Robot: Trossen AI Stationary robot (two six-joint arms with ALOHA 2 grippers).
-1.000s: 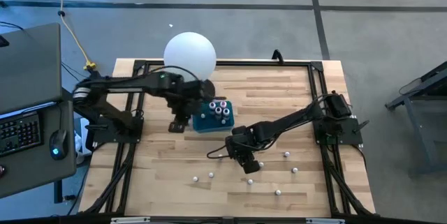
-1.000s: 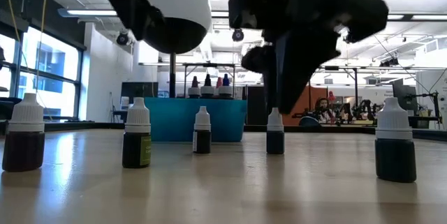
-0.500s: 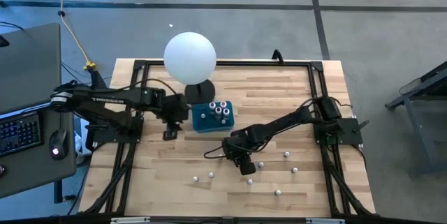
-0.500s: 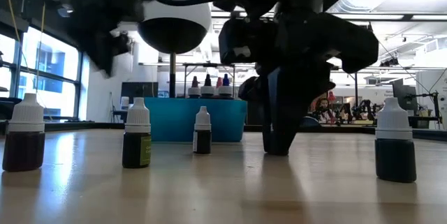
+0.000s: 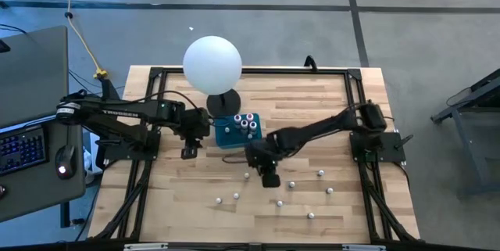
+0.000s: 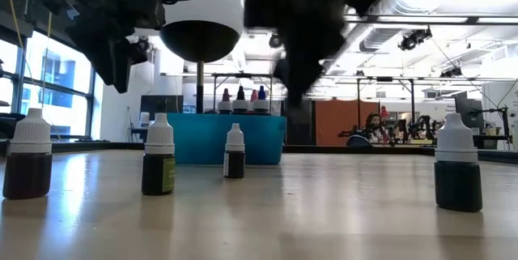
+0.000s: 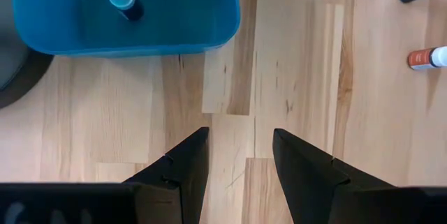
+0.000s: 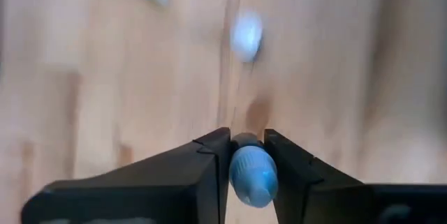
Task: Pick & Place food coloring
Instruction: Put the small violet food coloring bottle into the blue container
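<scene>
The food coloring is a set of tiny white-capped dropper bottles. Several stand loose on the wooden table [image 5: 312,149], such as one bottle [image 5: 292,184] and another [image 6: 234,152]. A few more stand in the teal box [image 5: 238,130]. My right gripper [image 5: 269,177] hangs above the table, near the box's near right corner, and is shut on one bottle [image 8: 248,172]. My left gripper [image 7: 237,147] is open over bare wood, left of the teal box and holding nothing. My right gripper pinches one dropper bottle between its two fingers [image 8: 213,155], one on each side of it. The bottle's pale cap [image 8: 248,176] points back toward the wrist. The fingers come from above, pointing down. The bottle is lifted clear of the table.
The large white ball lamp [image 5: 212,62] stands on a dark base just beyond the teal box. A black frame [image 5: 355,87] runs around the table top. Loose bottles dot the near right half, and the near left part is bare wood.
My right gripper came down over a standing bottle, took hold of it and lifted it clear. It then moved up and toward the teal box. My left gripper drew away from the teal box toward the table's left edge, then stayed still.
</scene>
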